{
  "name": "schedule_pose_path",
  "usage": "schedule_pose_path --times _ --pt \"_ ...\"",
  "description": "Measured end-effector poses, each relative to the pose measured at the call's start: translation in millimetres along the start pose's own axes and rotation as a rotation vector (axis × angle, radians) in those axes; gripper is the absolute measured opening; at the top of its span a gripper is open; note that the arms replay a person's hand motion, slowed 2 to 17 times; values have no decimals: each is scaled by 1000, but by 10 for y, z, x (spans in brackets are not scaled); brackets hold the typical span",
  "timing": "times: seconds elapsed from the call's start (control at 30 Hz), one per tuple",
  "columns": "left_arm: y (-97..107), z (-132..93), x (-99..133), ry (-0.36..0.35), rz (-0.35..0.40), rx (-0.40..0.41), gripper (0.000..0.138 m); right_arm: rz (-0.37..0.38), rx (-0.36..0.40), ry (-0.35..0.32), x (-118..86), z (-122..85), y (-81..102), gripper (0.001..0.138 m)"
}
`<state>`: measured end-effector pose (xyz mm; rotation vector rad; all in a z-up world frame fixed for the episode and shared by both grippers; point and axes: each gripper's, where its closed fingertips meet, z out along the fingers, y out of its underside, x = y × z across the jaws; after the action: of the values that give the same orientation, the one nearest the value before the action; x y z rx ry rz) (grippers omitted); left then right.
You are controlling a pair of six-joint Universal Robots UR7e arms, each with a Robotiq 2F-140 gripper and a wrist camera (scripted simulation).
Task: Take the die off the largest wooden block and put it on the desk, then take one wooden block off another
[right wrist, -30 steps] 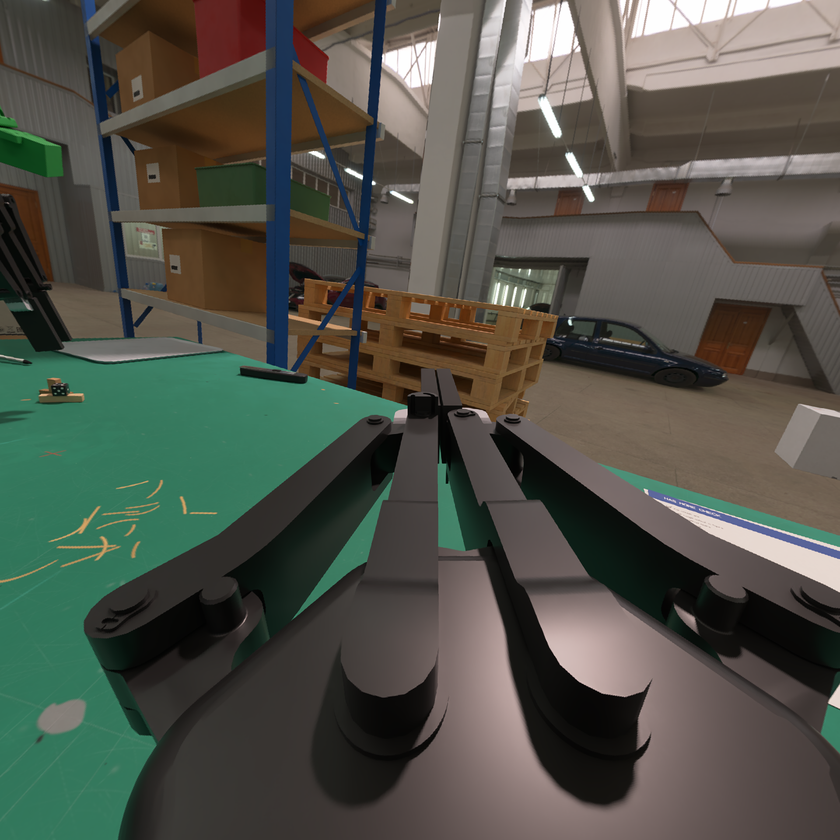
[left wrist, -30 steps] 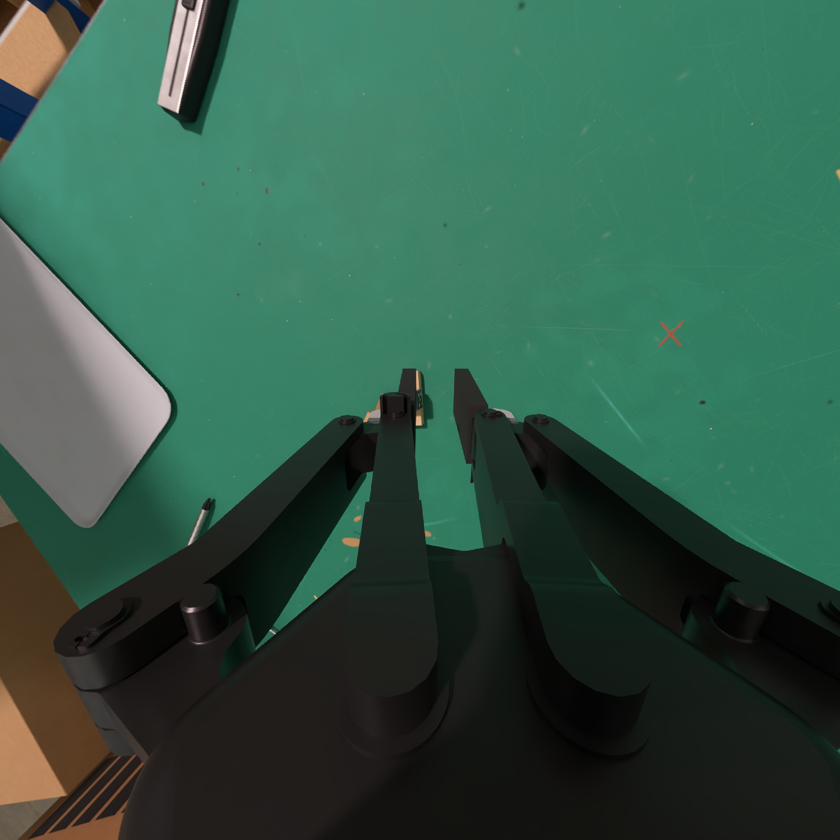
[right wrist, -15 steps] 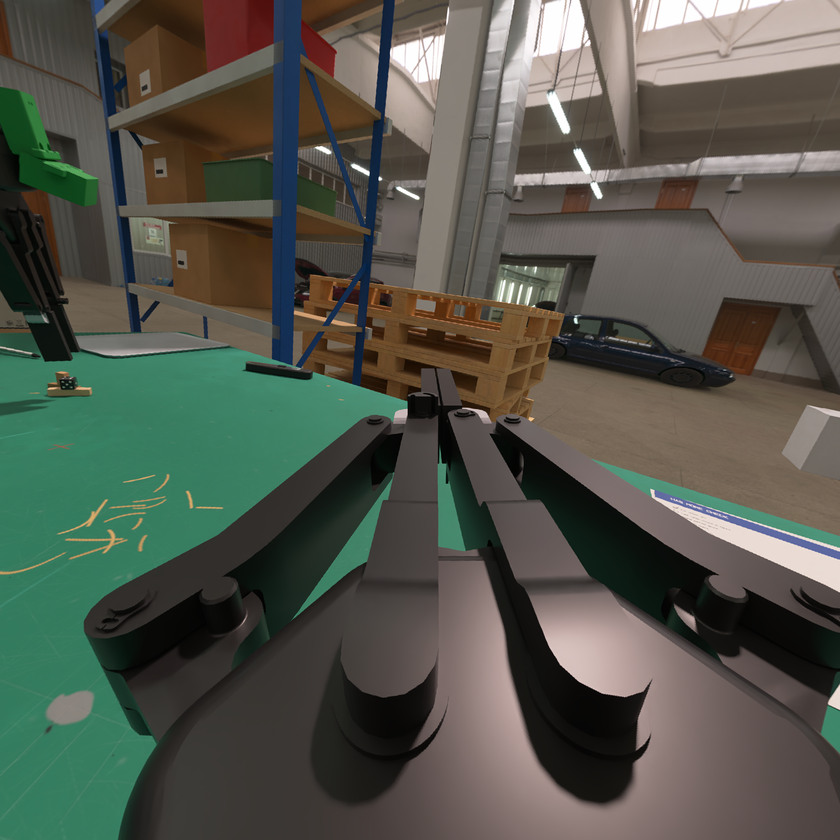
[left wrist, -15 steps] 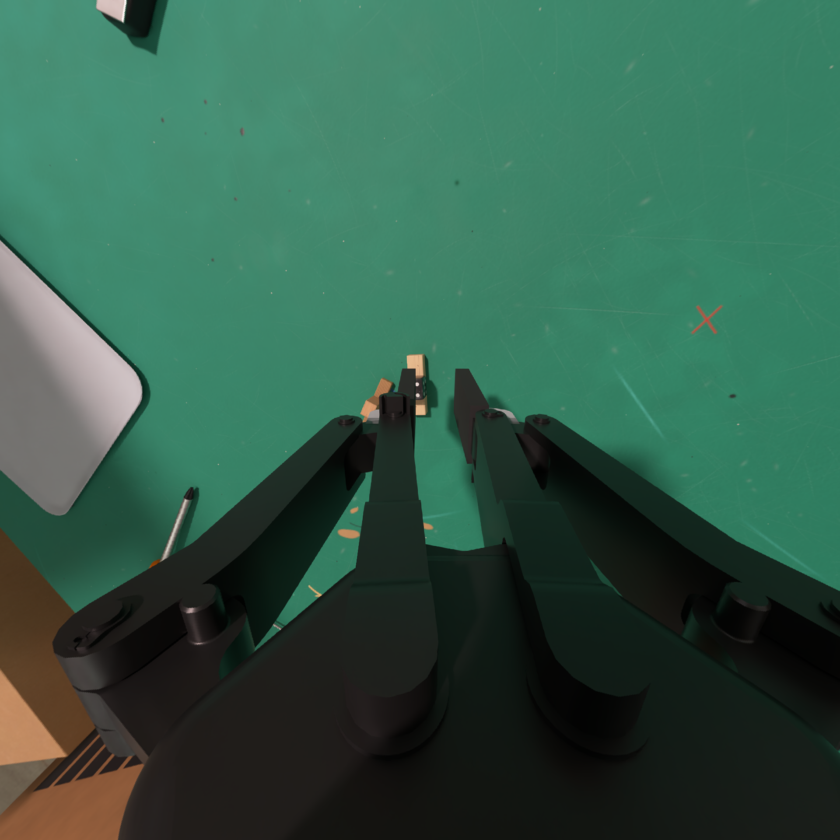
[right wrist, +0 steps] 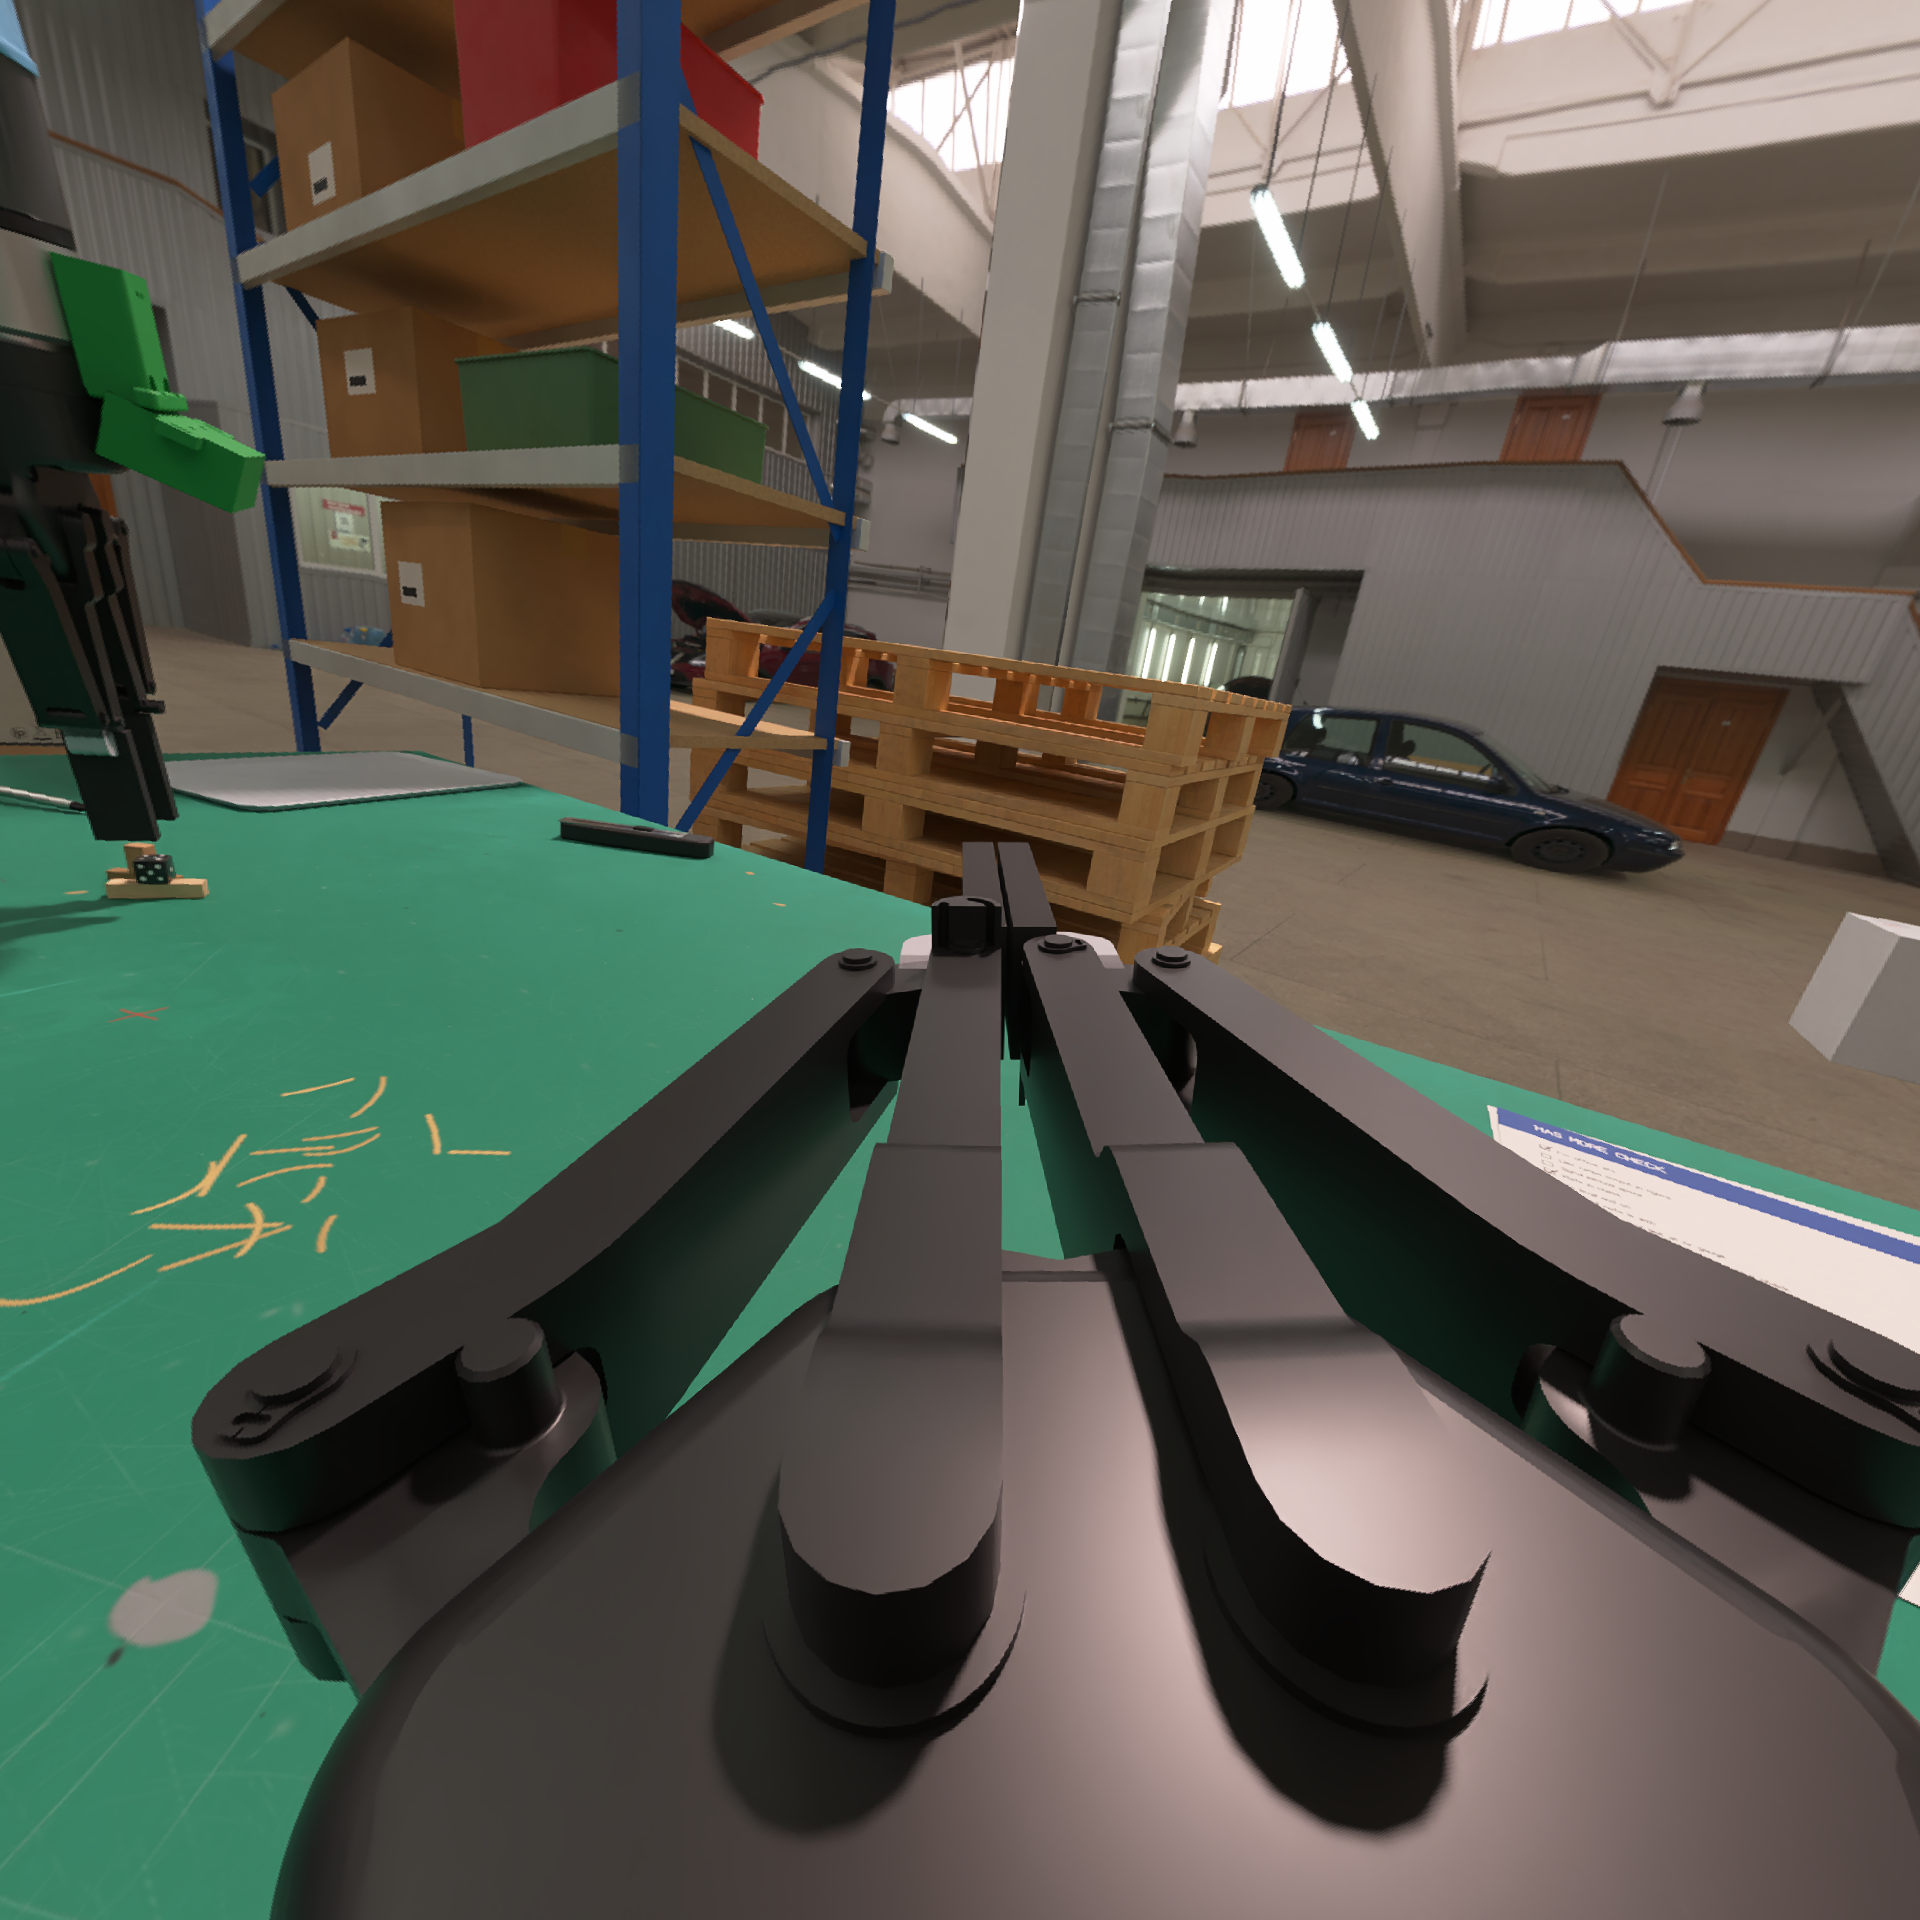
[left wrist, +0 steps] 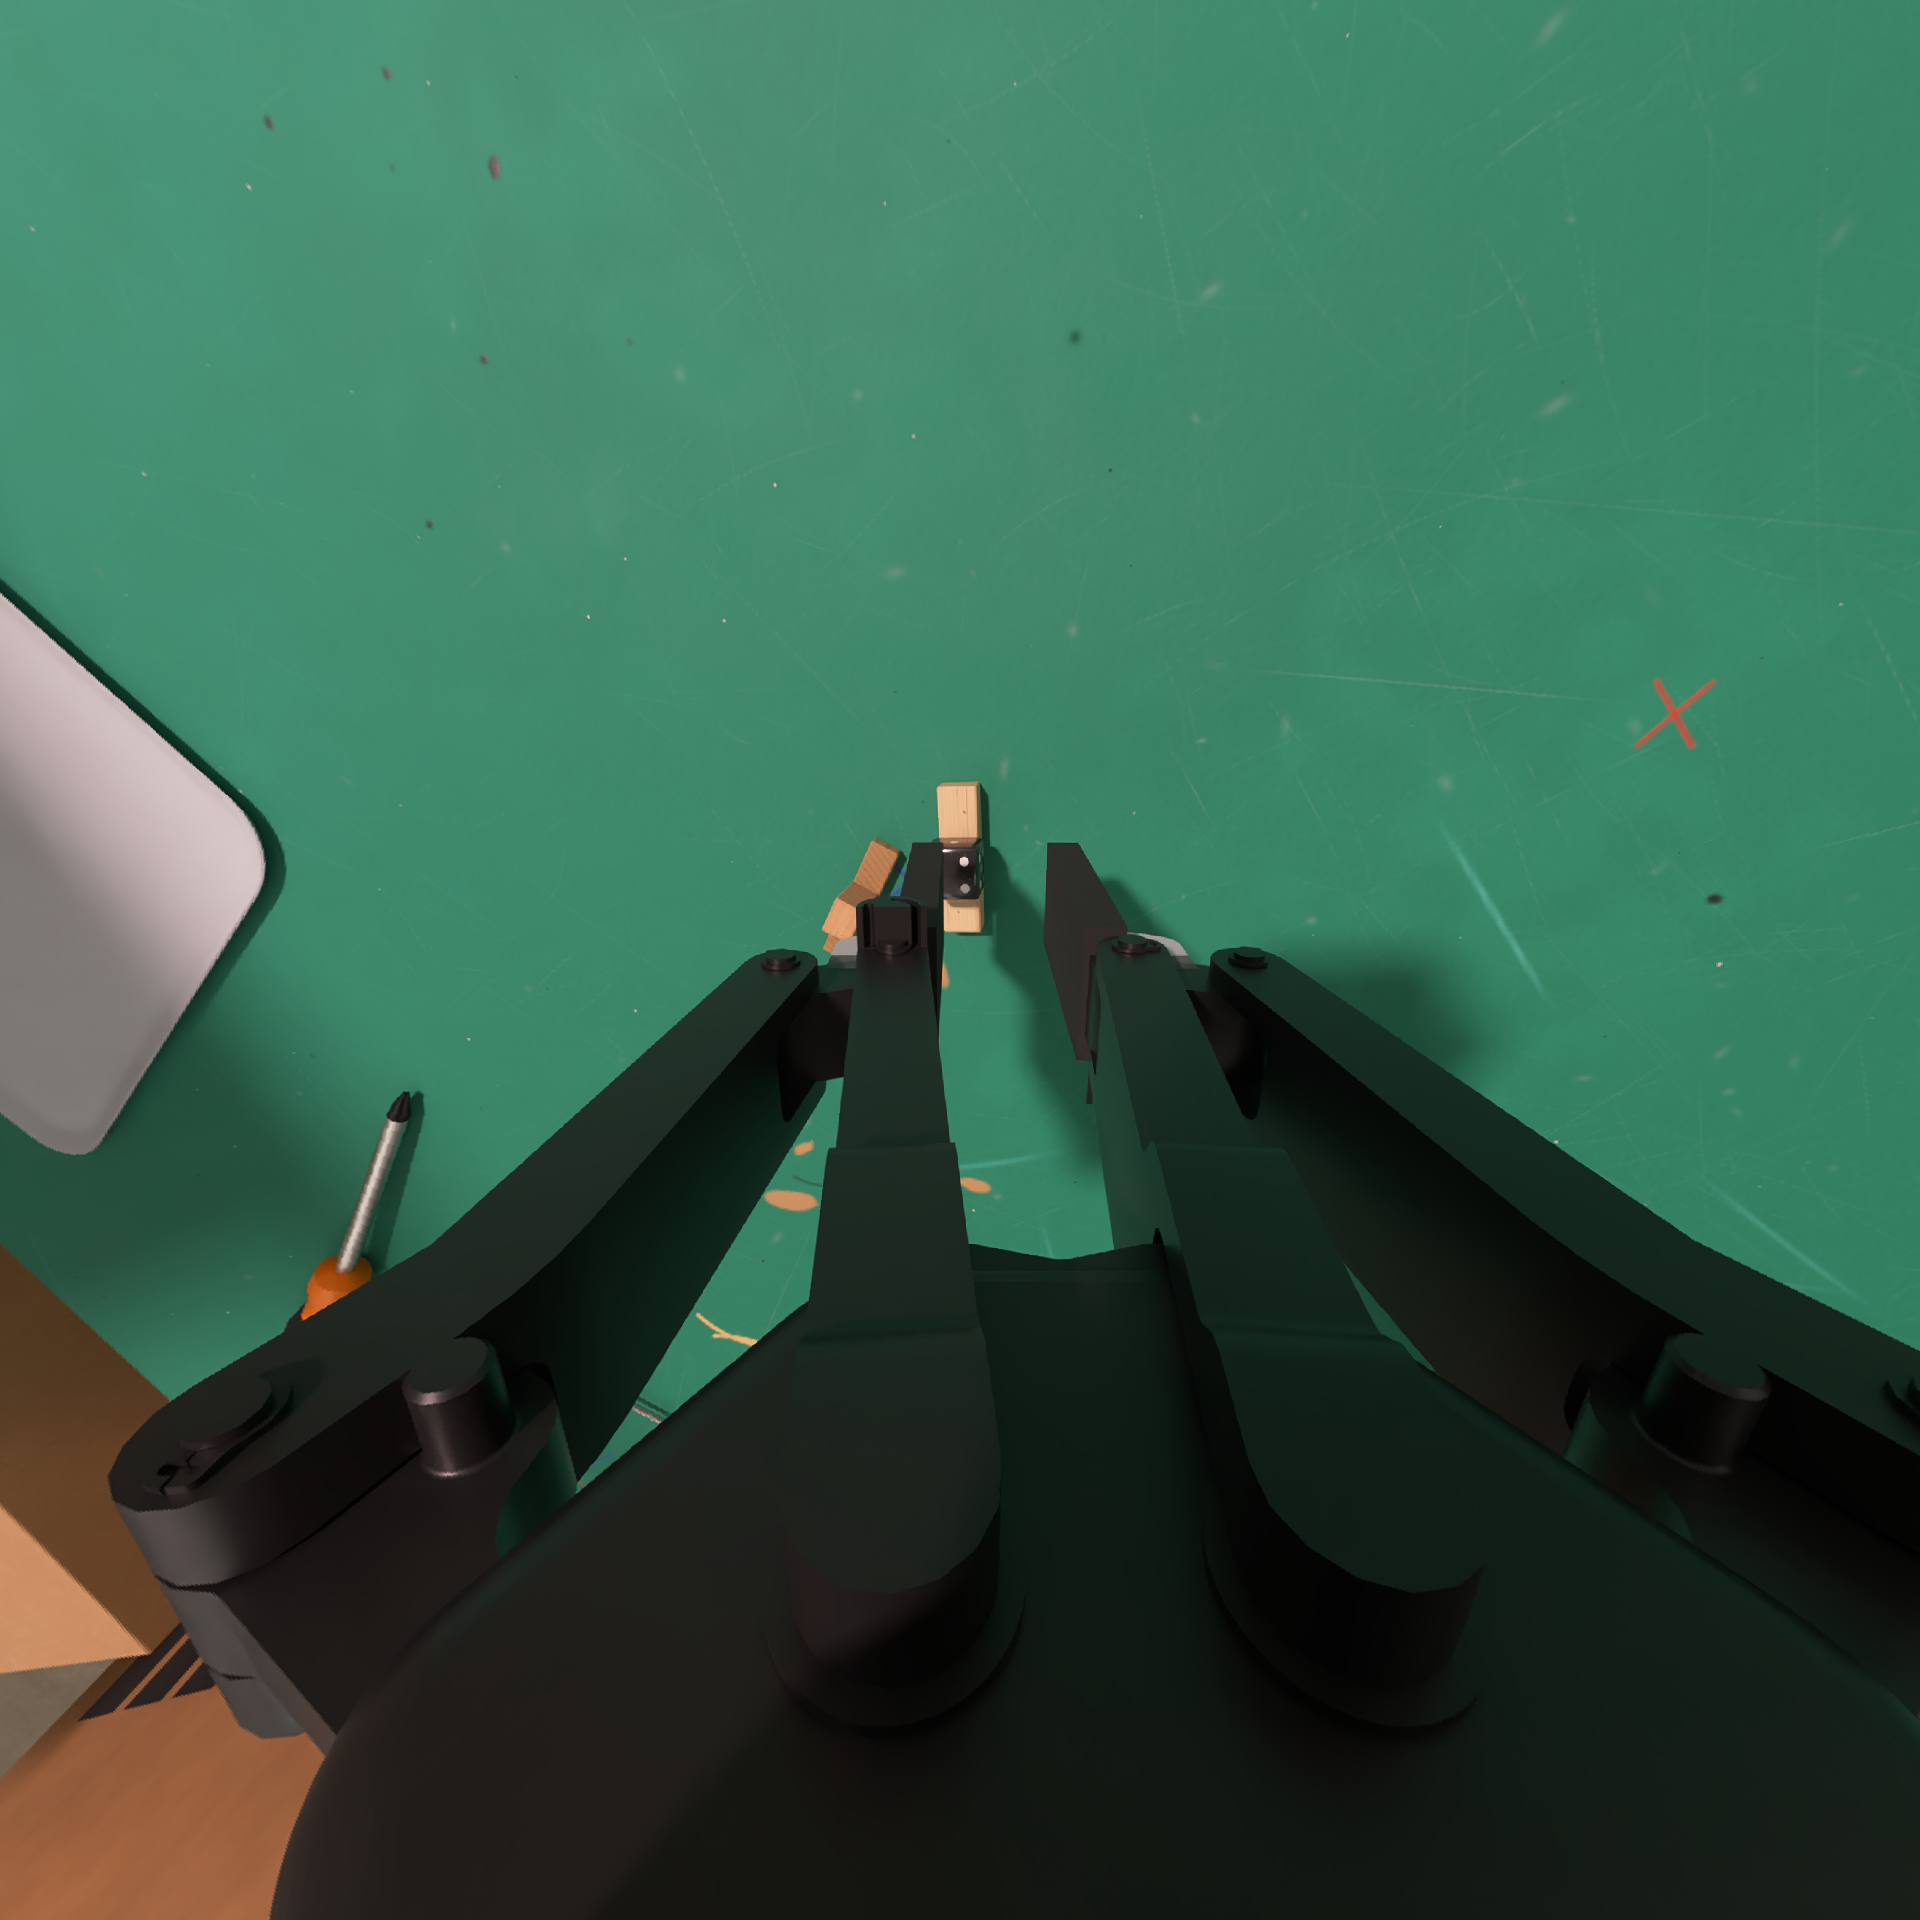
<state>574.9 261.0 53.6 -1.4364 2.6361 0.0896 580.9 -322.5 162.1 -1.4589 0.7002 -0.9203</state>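
From the left wrist camera I looked almost straight down at the green tabletop (left wrist: 1143,416). My left hand (left wrist: 992,873) hung above the blocks with its fingers parted and nothing between them. The black die (left wrist: 963,875) sat on the long pale wooden block (left wrist: 958,812), about at its middle, and that block lay flat on the tabletop just ahead of my left finger. The die was beside the inner face of that finger; I could not tell whether they touched. A darker, smaller wooden block (left wrist: 876,868) lay tilted just left of the finger, partly hidden behind it, so I could not tell what it rested on.

A screwdriver with an orange handle (left wrist: 364,1205) lay well off to the left, near a grey tray (left wrist: 114,914). A red cross mark (left wrist: 1674,714) was far off to the right.

From the right wrist camera, my right hand (right wrist: 1000,883) was closed, fingers pressed together on nothing, held above the tabletop edge and well apart from the blocks. A printed sheet (right wrist: 1704,1195) lay to its right.
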Motion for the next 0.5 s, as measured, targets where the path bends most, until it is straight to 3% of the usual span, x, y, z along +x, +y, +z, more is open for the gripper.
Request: schedule_pose_path --times 0.5 --pt "16 94 -39 18 -5 -51 27 10 -12 4 24 -3 40 1"
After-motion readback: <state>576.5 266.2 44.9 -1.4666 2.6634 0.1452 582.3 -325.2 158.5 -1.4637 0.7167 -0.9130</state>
